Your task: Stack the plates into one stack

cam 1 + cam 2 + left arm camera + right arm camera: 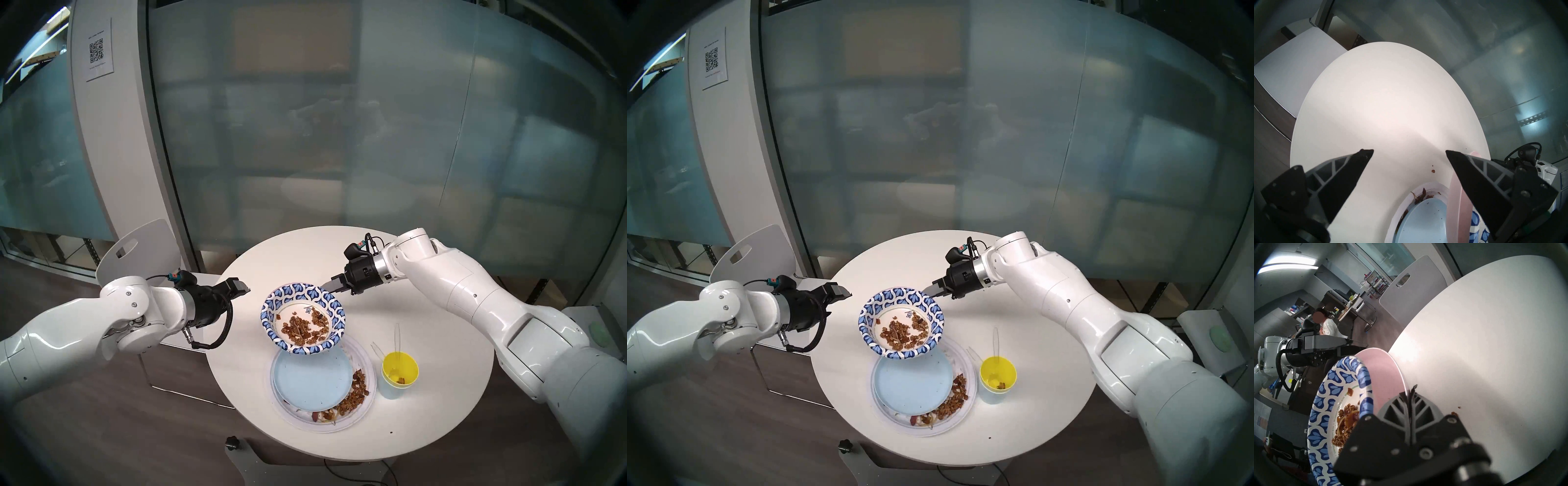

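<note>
My right gripper (328, 287) (1411, 392) is shut on the far rim of a pale pink plate (1384, 372) (1456, 212). It holds the plate tilted in the air. A paper plate with a blue-white leaf rim (336, 315) (934, 315) (1322, 412) rides on the pink one and carries brown food scraps. Below them on the table, a light blue plate (310, 380) (910, 383) lies in the large white plate (339, 426) (952, 424), which has scraps along its right rim. My left gripper (242, 286) (844, 293) (1409, 152) hangs open and empty, left of the lifted plates.
A yellow cup (400, 370) nested in a light blue cup (392, 390) stands right of the white plate, with clear plastic cutlery in it. The round white table (424, 305) has a few crumbs (1432, 171). A white chair (135, 251) stands at the table's left.
</note>
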Robot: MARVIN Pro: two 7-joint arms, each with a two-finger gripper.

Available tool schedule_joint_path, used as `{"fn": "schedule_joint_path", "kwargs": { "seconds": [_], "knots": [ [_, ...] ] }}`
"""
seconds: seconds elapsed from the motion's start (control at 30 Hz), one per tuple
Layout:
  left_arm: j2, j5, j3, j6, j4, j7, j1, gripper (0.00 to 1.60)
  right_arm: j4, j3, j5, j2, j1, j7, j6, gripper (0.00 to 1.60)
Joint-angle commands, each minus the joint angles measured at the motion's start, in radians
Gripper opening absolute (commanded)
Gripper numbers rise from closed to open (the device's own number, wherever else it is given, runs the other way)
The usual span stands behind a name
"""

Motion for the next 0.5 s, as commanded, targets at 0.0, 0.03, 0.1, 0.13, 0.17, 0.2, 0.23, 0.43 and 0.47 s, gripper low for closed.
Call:
{"fn": "schedule_joint_path", "kwargs": {
  "seconds": [0.0,0.03,0.1,0.13,0.17,0.2,0.23,0.43,0.47],
  "knots": [
    [0.003,-0.008,-0.009,-0.006,0.011,-0.019,-0.001,1.6,0.035,-0.013,0.002,-0.069,0.058,0.051,-0.015,0.0],
    [0.003,-0.012,-0.008,-0.006,0.019,-0.024,-0.001,1.6,0.049,-0.021,0.001,-0.084,0.064,0.052,-0.017,0.0],
    [0.004,-0.013,-0.008,-0.005,0.024,-0.026,-0.001,1.6,0.057,-0.026,0.001,-0.091,0.067,0.053,-0.018,0.0],
    [0.005,-0.015,-0.008,-0.005,0.027,-0.028,-0.001,1.6,0.065,-0.03,0.001,-0.097,0.069,0.055,-0.02,0.0],
    [0.006,-0.017,-0.008,-0.005,0.029,-0.031,-0.001,1.6,0.073,-0.033,0.001,-0.103,0.072,0.057,-0.023,0.0],
    [0.007,-0.017,-0.007,-0.004,0.034,-0.033,-0.001,1.6,0.08,-0.035,0.001,-0.108,0.075,0.058,-0.025,0.0],
    [0.008,-0.018,-0.006,-0.003,0.037,-0.035,-0.001,1.6,0.089,-0.041,-0.001,-0.112,0.08,0.062,-0.027,0.0],
    [0.011,-0.022,-0.003,0.004,0.049,-0.052,-0.003,1.6,0.176,-0.083,-0.019,-0.141,0.101,0.094,-0.055,0.0],
    [0.012,-0.022,-0.003,0.006,0.051,-0.054,-0.004,1.6,0.188,-0.091,-0.021,-0.144,0.103,0.104,-0.059,0.0]
  ]
}}
